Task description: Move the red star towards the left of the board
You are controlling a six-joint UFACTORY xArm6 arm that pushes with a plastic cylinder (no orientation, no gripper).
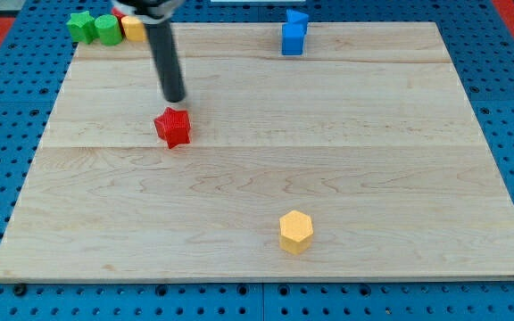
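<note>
hovering: my tip (176, 98) just above red star (173, 127), view's left.

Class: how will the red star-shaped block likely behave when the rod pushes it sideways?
The red star-shaped block sits low and flat on the smooth wooden board, so it probably slides, not tips. Its points may make it rotate. My tip is just above it in the view.

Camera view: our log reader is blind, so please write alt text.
My tip sits just above the red star on a wooden board. Green blocks lie top left, a blue block top centre, a yellow hexagon near the bottom.
</note>
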